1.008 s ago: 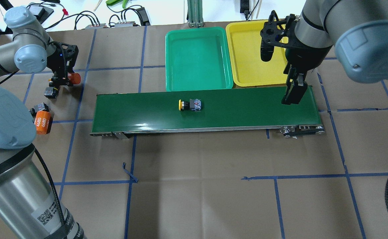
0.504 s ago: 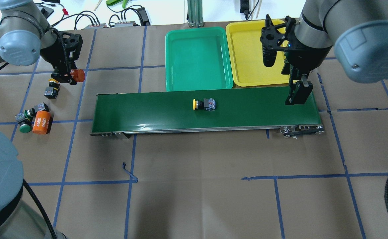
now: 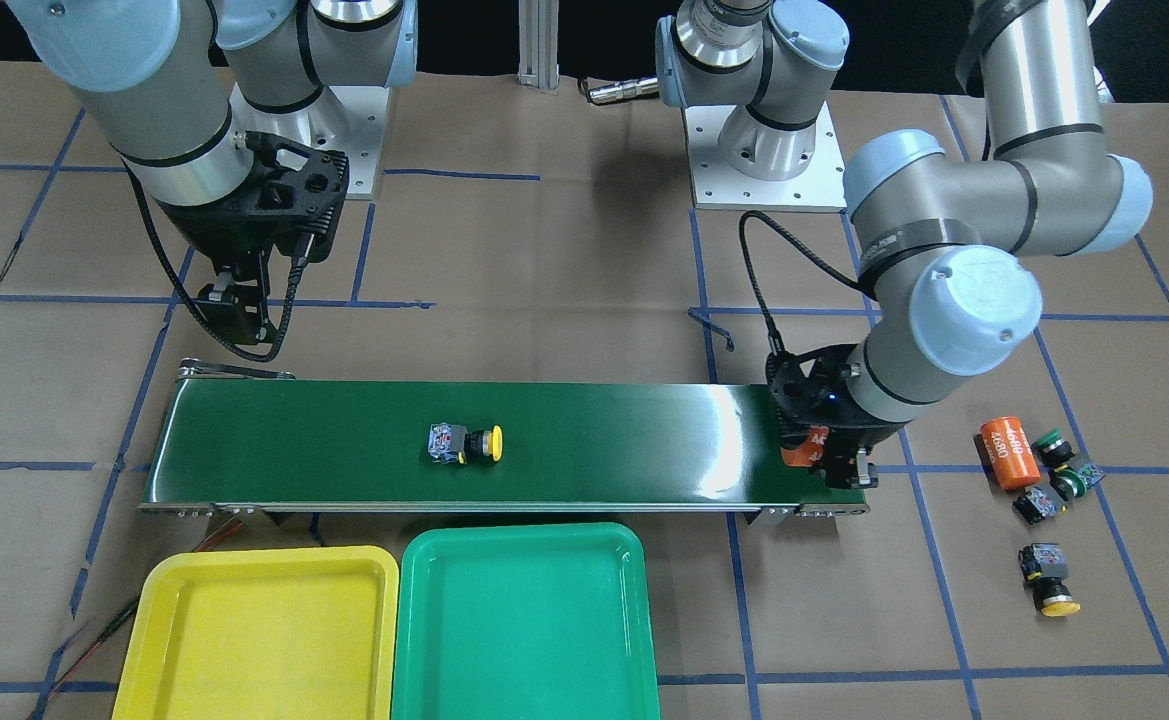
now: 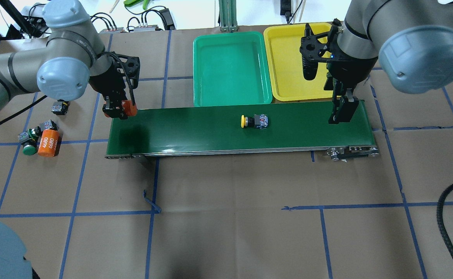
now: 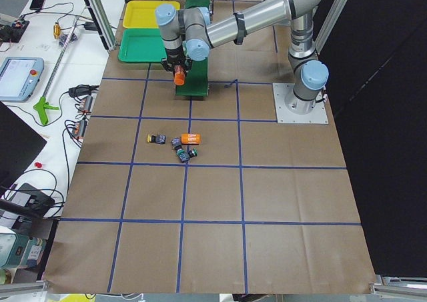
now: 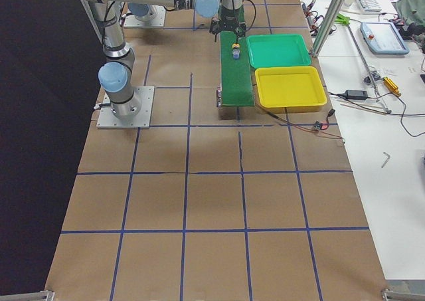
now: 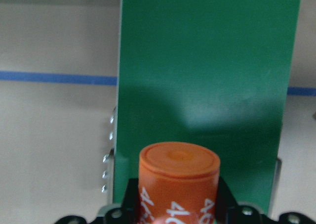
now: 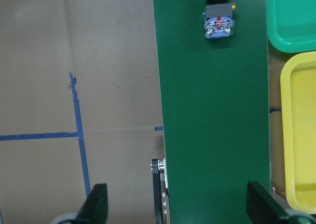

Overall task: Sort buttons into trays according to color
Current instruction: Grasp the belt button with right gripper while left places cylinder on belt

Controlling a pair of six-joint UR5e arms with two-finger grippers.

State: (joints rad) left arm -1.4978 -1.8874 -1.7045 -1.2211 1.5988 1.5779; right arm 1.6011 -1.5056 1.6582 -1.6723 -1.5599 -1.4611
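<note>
Seen from the overhead camera, with 12 o'clock pointing away from the robot, the far left of the paper-covered table [image 4: 226,217] holds a small cluster: an orange cylinder [image 4: 49,142] marked "4680" lies on its side, a green-capped button [image 4: 28,149] lies just beside it at its 9 o'clock, and a second button [image 4: 48,124], whose cap the front view shows to be green as well, lies close at its 12 o'clock. A loose yellow-capped button [image 4: 59,107] lies alone further out toward 12 o'clock. To the right of these, the left gripper [image 4: 118,111] hangs over the left end of the dark-green conveyor belt [image 4: 195,133], its fingers clenched on a second orange cylinder [image 7: 178,179]; the wrist camera shows that cylinder gripped between the two black fingers with the belt below it. Past the middle of the belt lies the yellow-capped button [image 4: 254,121] on its side, cap toward 9 o'clock and grey-blue block toward 3 o'clock, touching nothing but the belt. The green tray [image 4: 230,69] sits off the belt at about 11 o'clock from this button, and the yellow tray [image 4: 288,69] touches the green one's right side, at about 1 o'clock. At the button's 3 o'clock, well apart, the right gripper [image 4: 340,111] hovers over the belt's right end, its fingers spread wide and holding nothing.
</note>
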